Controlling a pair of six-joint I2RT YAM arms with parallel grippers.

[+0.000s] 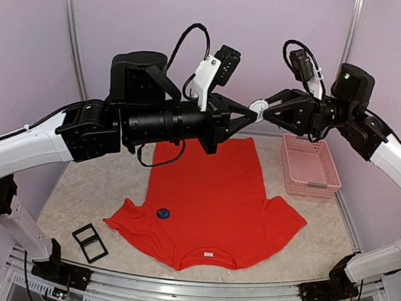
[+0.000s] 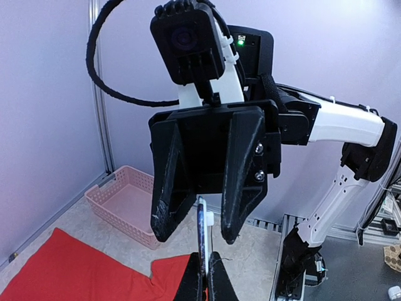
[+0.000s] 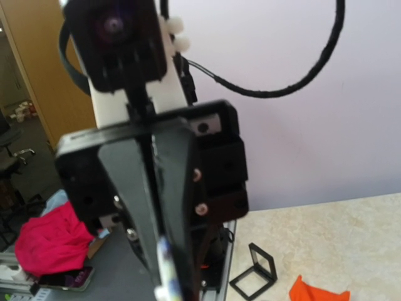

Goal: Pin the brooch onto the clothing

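1. The left gripper (image 1: 247,112) is clamped shut on the brooch (image 1: 258,108), which is held high above the shirt (image 1: 204,192).
2. The brooch is presented edge-on (a thin disc) between the right gripper's (image 1: 268,108) fingers.
3. The right jaws are held apart on either side of it; contact cannot be told.
4. The shirt is spread flat below, neckline towards the bases.
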